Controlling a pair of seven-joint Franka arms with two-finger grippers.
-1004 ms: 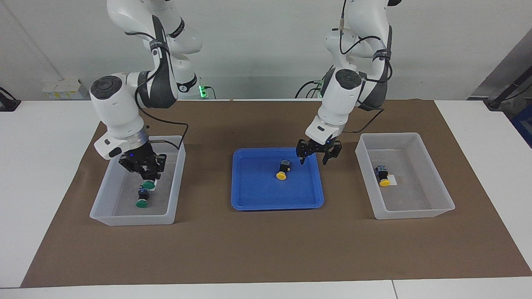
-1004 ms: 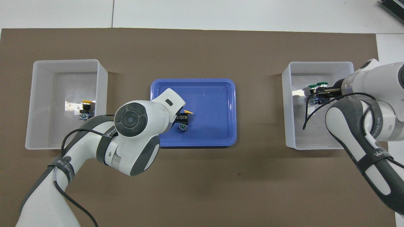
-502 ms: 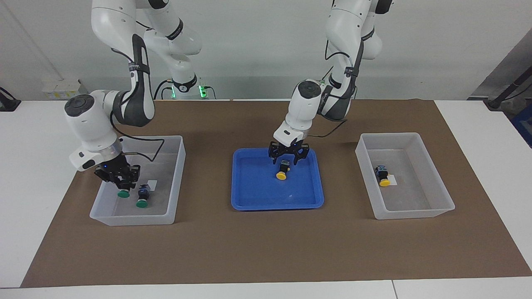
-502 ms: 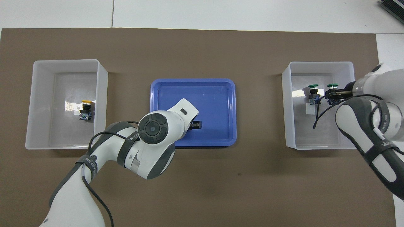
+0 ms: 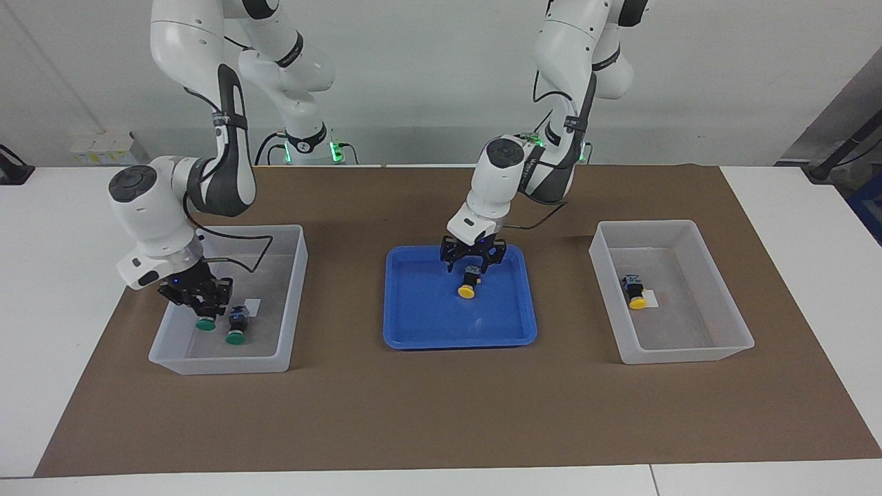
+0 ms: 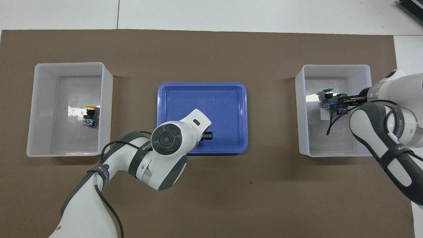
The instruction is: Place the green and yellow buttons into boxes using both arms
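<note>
My right gripper point(image 5: 199, 311) is opening to let go of a green button point(image 5: 204, 323) low inside the box point(image 5: 292, 275) at the right arm's end; it also shows in the overhead view point(image 6: 343, 101). A second green button point(image 5: 235, 337) lies in that box beside it. My left gripper point(image 5: 474, 264) is open, down in the blue tray point(image 5: 427, 324), its fingers on either side of a yellow button point(image 5: 467, 290). In the overhead view the left arm hides this button. Another yellow button point(image 5: 634, 295) lies in the box point(image 5: 720, 310) at the left arm's end.
The blue tray stands mid-table between the two boxes on a brown mat point(image 5: 441, 413). Each box has a small white label on its floor. The right arm's cable hangs over the inside of its box.
My left gripper swung from the tray's edge to over the yellow button and came down around it. My right gripper carried the green button across its box toward the outer wall and lowered it.
</note>
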